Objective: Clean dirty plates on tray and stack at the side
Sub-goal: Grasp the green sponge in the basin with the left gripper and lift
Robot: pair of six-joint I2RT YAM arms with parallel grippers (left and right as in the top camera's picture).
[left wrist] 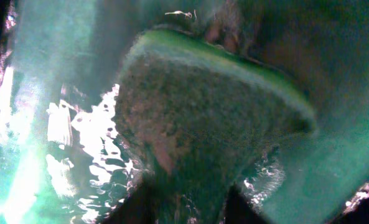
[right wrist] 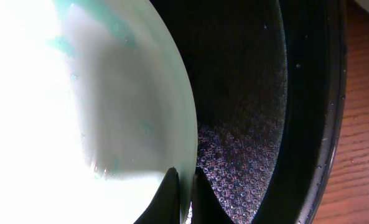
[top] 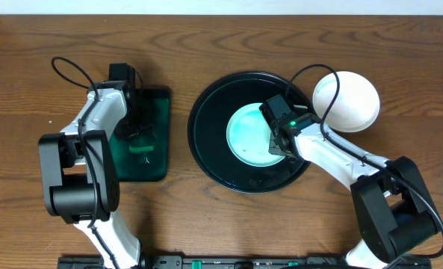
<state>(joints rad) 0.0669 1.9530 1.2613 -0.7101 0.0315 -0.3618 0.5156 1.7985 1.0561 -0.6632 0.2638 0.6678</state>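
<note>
The plate point(top: 247, 134) being worked on lies inside the black tray point(top: 206, 119), a little right of centre. The right end effector point(top: 279, 142) is closed on its right-hand rim. In the right wrist view the two fingertips pinch the thin edge, one on the upper face and one outside and under it. A teal smear point(right wrist: 109, 25) shows toward the plate's middle, so the plate looks not yet wiped. The left end effector point(top: 137, 137) is down in the green tray point(top: 158, 101) and appears to be clamped on the sponge point(left wrist: 203, 124), which narrows between its dark fingers with wet glare around it. The step in hand seems to be holding the plate steady while the sponge is brought across. To do it well, the right grip should stay shallow and firm on the rim, because the glazed edge is probably slick and a tilt could let the plate slide across the glossy tray. The left arm should lift the sponge clear of the green tray's wall before crossing the counter point(top: 221, 45). It should then press flat at the plate's centre and wipe away from the pinching fingers, not toward them. A white plate point(top: 348, 101) sits on the counter just right of the black tray, and that seems the natural place to stack this one.
</note>
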